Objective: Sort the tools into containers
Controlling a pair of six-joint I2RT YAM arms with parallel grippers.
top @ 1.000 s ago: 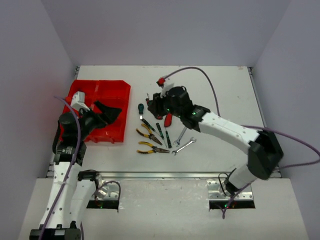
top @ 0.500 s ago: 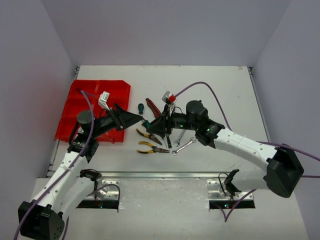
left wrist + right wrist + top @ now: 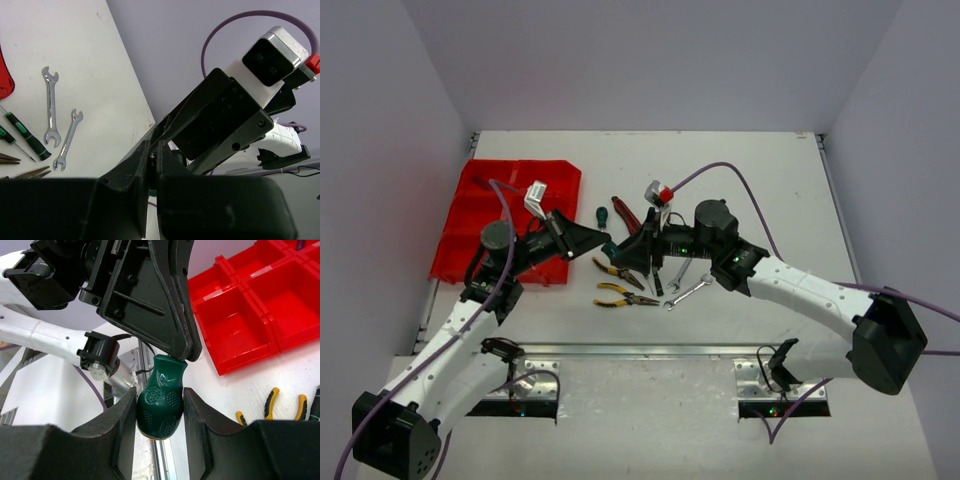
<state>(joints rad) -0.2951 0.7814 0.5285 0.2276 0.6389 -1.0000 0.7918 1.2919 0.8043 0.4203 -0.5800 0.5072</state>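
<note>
A green-handled screwdriver [image 3: 614, 248] hangs above the table between my two grippers. My right gripper [image 3: 160, 410] is shut on its bulbous green handle [image 3: 161, 400]. My left gripper [image 3: 152, 148] is shut on the thin shaft, whose tip [image 3: 152, 155] shows between the pads. In the top view the left gripper [image 3: 604, 240] meets the right gripper [image 3: 628, 256] tip to tip. The red tray [image 3: 478, 205] lies to the left. Its near compartments [image 3: 235, 320] show bare floors. On the table lie two yellow-black pliers [image 3: 618, 272], two wrenches [image 3: 51, 107], a red-handled knife [image 3: 625, 214] and another green screwdriver [image 3: 602, 216].
Thin green-handled screwdrivers [image 3: 26, 134] lie beside the wrenches. A purple cable [image 3: 730, 170] loops over the back of the table from the right wrist. The metal rail [image 3: 640, 352] runs along the near table edge.
My left arm swung from over the red tray to the table's middle and its jaws closed on the shaft. My right arm carried the green screwdriver forward and left to meet it.
</note>
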